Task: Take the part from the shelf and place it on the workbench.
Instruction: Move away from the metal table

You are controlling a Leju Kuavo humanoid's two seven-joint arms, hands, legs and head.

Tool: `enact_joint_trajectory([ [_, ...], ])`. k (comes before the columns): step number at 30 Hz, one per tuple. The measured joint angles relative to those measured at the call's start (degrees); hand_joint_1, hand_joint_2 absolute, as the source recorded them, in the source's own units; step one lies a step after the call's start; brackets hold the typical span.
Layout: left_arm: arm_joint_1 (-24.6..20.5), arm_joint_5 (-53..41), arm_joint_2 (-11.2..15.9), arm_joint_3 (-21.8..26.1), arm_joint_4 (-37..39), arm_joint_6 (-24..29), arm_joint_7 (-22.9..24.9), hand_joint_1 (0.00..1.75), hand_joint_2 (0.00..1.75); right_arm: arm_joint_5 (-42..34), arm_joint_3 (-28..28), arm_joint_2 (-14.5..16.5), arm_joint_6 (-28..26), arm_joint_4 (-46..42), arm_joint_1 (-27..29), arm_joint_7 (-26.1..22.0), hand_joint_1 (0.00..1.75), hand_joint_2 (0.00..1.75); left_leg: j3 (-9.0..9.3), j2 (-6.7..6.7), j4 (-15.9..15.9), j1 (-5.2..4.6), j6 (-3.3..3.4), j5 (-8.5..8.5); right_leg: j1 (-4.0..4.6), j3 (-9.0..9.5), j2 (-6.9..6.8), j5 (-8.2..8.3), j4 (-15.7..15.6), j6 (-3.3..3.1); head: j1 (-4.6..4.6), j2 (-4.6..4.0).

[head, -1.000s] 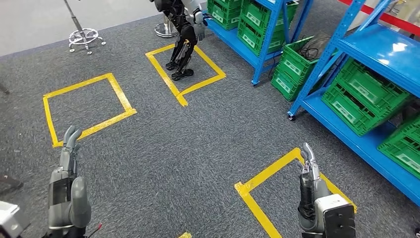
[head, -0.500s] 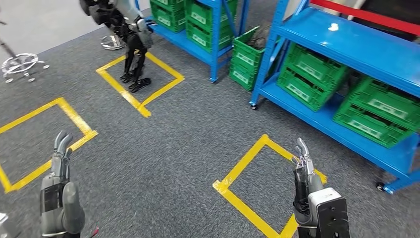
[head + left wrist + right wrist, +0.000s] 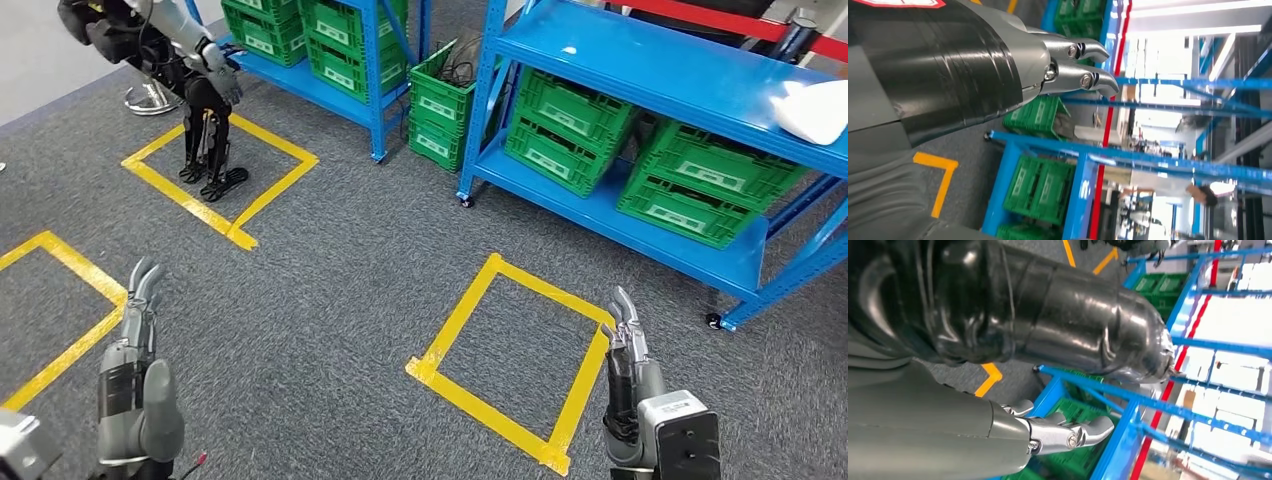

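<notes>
**Part on the upper shelf, both hands empty**

Part [image 3: 815, 108], a pale white object, lies on the upper deck of the blue shelf [image 3: 650, 70] at the far right of the head view, cut off by the picture's edge, well apart from both hands.

Grey carpet floor [image 3: 340, 300] spreads across the scene, marked with yellow tape squares; the nearest square [image 3: 440, 370] lies just in front of the right arm. The blue shelf stands ahead and to the right, its lower deck carrying green crates [image 3: 570, 125]. A second blue rack [image 3: 330, 60] with more green crates stands farther back. Another humanoid robot [image 3: 195, 90] stands inside a far tape square at upper left.

The left hand [image 3: 140, 300] hangs low over the carpet, fingers extended and loosely apart, holding nothing. The right hand [image 3: 626, 330] likewise points forward with fingers nearly straight, holding nothing.
</notes>
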Motion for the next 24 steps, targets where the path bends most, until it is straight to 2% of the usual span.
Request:
enact_joint_trajectory([
  [1,0.0,0.0,0.0,0.0,0.0,0.0,0.0,0.00,0.00,0.0,0.0,0.0,0.0,0.0,-0.1,0.0,0.00,0.00,0.27,0.59,-0.1,0.01,-0.24,-0.12,0.33,0.95,-1.13,0.13,-1.7,-0.37,0.07,0.00],
  [2,0.1,0.1,0.0,0.0,0.0,0.0,-0.1,0.00,0.00,0.0,0.0,0.0,0.0,0.0,-0.1,0.0,0.00,0.00,0.49,1.25,-0.3,0.06,-0.53,-0.19,0.64,1.06,-1.70,-0.16,-2.2,-0.67,0.08,0.00],
  [4,0.1,0.2,0.0,0.0,0.0,0.0,-0.2,0.00,0.00,0.1,0.0,0.0,0.0,-0.1,-0.1,0.1,0.00,0.00,0.84,2.32,-0.5,0.19,-1.28,-0.44,0.73,1.51,-0.57,0.11,-3.1,-1.07,0.39,0.00],
  [5,0.1,0.3,0.0,0.0,0.0,0.0,-0.2,0.00,0.00,0.1,0.0,0.0,0.0,-0.1,0.0,0.1,0.00,0.00,0.92,1.64,-0.3,0.28,-1.59,-0.79,0.53,1.98,0.22,0.31,-3.6,-1.25,0.40,0.00],
  [7,0.0,0.4,0.0,0.0,0.0,0.0,-0.4,0.00,0.00,0.2,0.0,0.0,-0.1,-0.2,0.0,0.2,0.00,0.00,-0.50,-1.88,3.3,0.46,-1.99,-3.00,-0.05,3.23,1.88,0.77,-4.6,-1.71,0.03,0.00],
  [8,0.1,0.5,0.0,0.0,0.0,0.0,-0.4,0.00,0.00,0.2,0.0,0.0,-0.1,-0.1,-0.1,0.2,0.00,0.00,-2.24,-3.82,6.9,0.56,-2.08,-4.61,-0.11,3.31,2.62,0.79,-4.7,-1.84,-0.41,0.00],
  [9,0.2,0.5,0.0,0.0,0.0,0.0,-0.5,0.00,0.00,0.2,0.0,0.0,-0.1,-0.1,-0.2,0.3,0.00,0.00,-4.40,-4.92,11.0,0.59,-2.19,-6.30,-0.16,3.33,3.44,0.76,-4.7,-1.98,-0.83,0.00],
  [10,0.3,0.5,0.0,0.0,0.1,0.0,-0.5,0.00,0.00,0.2,0.0,0.0,-0.2,-0.1,-0.1,0.3,0.00,0.00,-6.53,-5.34,14.6,0.61,-2.30,-7.34,-0.18,3.34,4.34,0.69,-4.6,-2.02,-1.20,0.00],
  [11,0.4,0.5,0.0,0.0,0.1,0.0,-0.5,0.00,0.00,0.2,0.0,0.0,-0.2,-0.1,-0.1,0.4,0.00,0.00,-8.03,-5.50,16.5,0.63,-2.37,-7.35,-0.19,3.37,5.29,0.58,-4.5,-1.99,-1.49,0.00],
  [12,0.4,0.5,0.0,0.0,0.1,0.0,-0.5,0.00,0.00,0.2,0.0,0.0,-0.2,-0.1,-0.1,0.4,0.00,0.00,-8.51,-5.57,16.3,0.66,-2.37,-6.25,-0.22,3.42,6.24,0.42,-4.3,-1.92,-1.73,0.00],
  [13,0.4,0.5,0.0,0.0,0.1,0.0,-0.5,0.00,0.00,0.2,0.0,0.0,-0.3,-0.1,-0.1,0.4,0.00,0.00,-7.86,-5.77,13.8,0.74,-2.32,-3.99,-0.27,3.51,7.28,0.19,-4.1,-1.77,-1.94,0.00],
  [14,0.4,0.5,0.0,0.0,0.1,0.0,-0.5,0.00,0.00,0.2,0.0,0.0,-0.3,-0.1,0.0,0.4,0.00,0.00,-6.33,-6.43,9.7,0.87,-2.27,-1.40,-0.36,3.59,8.21,-0.12,-3.7,-1.56,-2.15,0.00],
  [15,0.4,0.4,0.0,0.0,0.1,0.0,-0.5,0.00,0.00,0.2,0.0,0.0,-0.3,-0.1,0.0,0.4,0.00,0.00,-4.73,-7.40,5.9,1.02,-2.23,0.42,-0.45,3.62,8.94,-0.42,-3.4,-1.35,-2.32,0.00],
  [16,0.3,0.4,0.0,0.0,0.2,-0.1,-0.5,0.00,0.00,0.2,0.0,0.0,-0.3,-0.1,0.0,0.4,0.00,0.00,-3.26,-9.25,2.8,1.26,-2.21,1.42,-0.54,3.40,9.72,-0.71,-2.9,-1.01,-2.44,0.00],
  [17,0.3,0.3,0.0,0.0,0.2,-0.2,-0.5,0.00,0.00,0.2,0.0,0.0,-0.3,-0.1,0.0,0.3,0.00,0.00,-2.49,-10.74,1.4,1.33,-2.16,1.52,-0.75,3.04,10.41,-0.83,-2.6,-0.59,-2.47,0.00],
  [19,0.3,0.2,0.0,0.0,0.2,-0.3,-0.5,0.00,0.00,0.2,0.0,0.0,-0.4,-0.1,0.0,0.3,0.00,0.00,-1.93,-11.96,0.9,1.23,-1.82,1.02,-1.19,1.93,12.00,-0.75,-2.5,0.40,-2.51,0.00],
  [20,0.2,0.2,0.0,0.0,0.2,-0.4,-0.5,0.00,0.00,0.2,0.0,0.0,-0.4,-0.1,0.1,0.3,0.00,0.00,-1.80,-11.14,0.8,1.16,-1.50,1.06,-1.37,1.60,12.19,-0.73,-2.5,0.79,-2.49,0.00],
  [21,0.1,0.2,0.0,0.0,0.2,-0.4,-0.5,0.00,0.00,0.2,0.0,0.0,-0.4,-0.1,0.1,0.2,0.00,0.00,-1.50,-10.28,0.5,1.20,-1.15,1.06,-1.25,1.10,11.18,-1.01,-2.0,1.09,-2.46,0.00],
  [23,0.0,0.1,-0.1,0.0,0.2,-0.4,-0.5,0.00,0.00,0.2,-0.1,0.0,-0.4,-0.1,0.0,0.1,0.00,0.00,-0.90,-8.52,0.0,1.30,-0.48,0.99,-0.92,-0.59,7.21,-2.57,1.3,1.45,-1.63,0.00],
  [24,0.0,0.1,-0.1,0.0,0.2,-0.4,-0.5,0.00,0.00,0.1,-0.1,0.0,-0.5,-0.1,0.0,0.1,0.00,0.00,-0.67,-7.47,-0.1,1.15,-0.20,0.81,-0.84,-2.53,5.29,-4.04,4.8,1.62,-1.18,0.00],
])
